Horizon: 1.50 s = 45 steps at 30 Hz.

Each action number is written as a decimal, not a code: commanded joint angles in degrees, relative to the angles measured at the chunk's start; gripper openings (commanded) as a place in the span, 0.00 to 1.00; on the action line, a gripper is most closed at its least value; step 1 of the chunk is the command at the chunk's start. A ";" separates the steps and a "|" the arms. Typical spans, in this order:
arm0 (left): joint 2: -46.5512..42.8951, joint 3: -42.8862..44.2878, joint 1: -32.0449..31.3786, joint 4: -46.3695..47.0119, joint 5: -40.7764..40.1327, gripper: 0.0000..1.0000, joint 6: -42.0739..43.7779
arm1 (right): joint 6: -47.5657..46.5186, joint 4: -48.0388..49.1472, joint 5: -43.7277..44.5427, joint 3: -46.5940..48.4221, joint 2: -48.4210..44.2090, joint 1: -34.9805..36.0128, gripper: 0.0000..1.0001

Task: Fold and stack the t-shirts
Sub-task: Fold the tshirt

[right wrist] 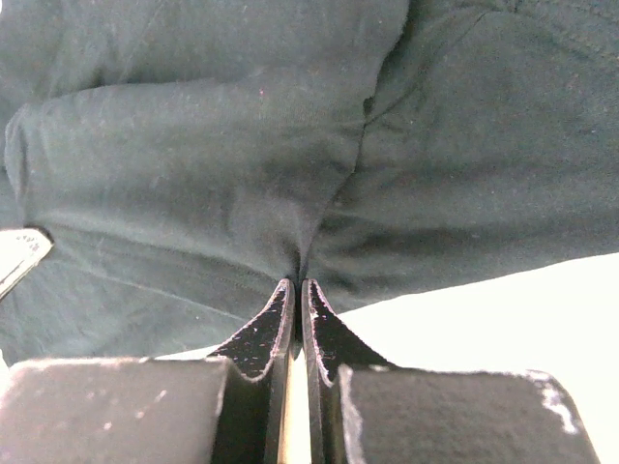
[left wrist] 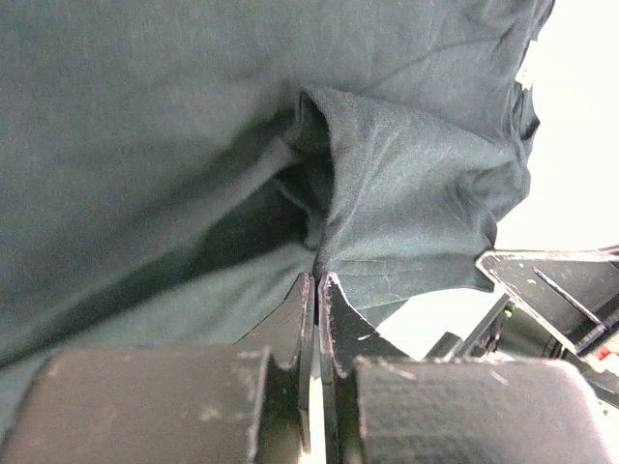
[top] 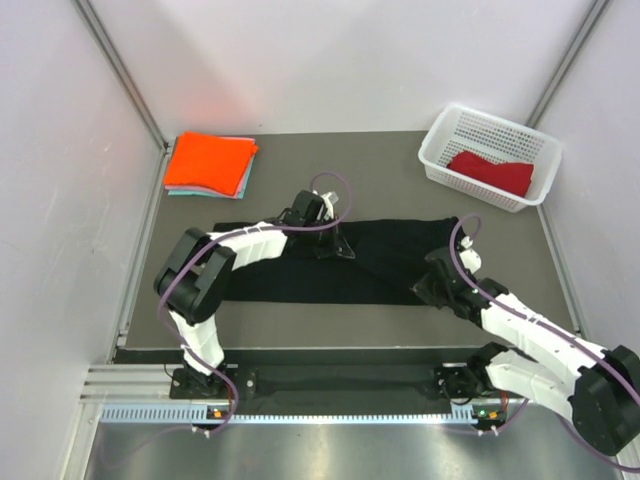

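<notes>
The large black t-shirt (top: 385,258) lies as a long band across the middle of the mat. My left gripper (top: 336,246) is shut on a pinch of its cloth around the middle of the band; the left wrist view shows the fingers (left wrist: 294,319) closed on a bunched fold of the black t-shirt (left wrist: 193,126). My right gripper (top: 430,286) is shut on the shirt's right near part; the right wrist view shows its fingertips (right wrist: 279,319) closed on the black t-shirt (right wrist: 193,155) at its hem. The orange t-shirt (top: 210,160) lies folded on the teal t-shirt (top: 240,184) at the far left. The dark red t-shirt (top: 490,172) lies in the basket.
The white mesh basket (top: 440,142) stands at the far right corner. Grey walls close in the mat on the left, back and right. The metal rail (top: 330,410) with the arm bases runs along the near edge.
</notes>
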 commanded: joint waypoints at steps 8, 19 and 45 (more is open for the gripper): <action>-4.59 -3.06 -2.19 -6.30 -4.12 0.00 -1.81 | -2.42 -2.24 -0.97 -2.57 -4.70 0.86 0.00; -4.86 -5.44 -4.21 -5.60 -4.20 0.00 -4.27 | -4.00 -7.17 -2.90 -4.33 -9.45 0.86 0.00; -5.21 -3.16 -6.50 -13.32 -10.79 0.20 -4.80 | -12.43 -5.41 -1.59 0.85 -4.27 0.86 0.00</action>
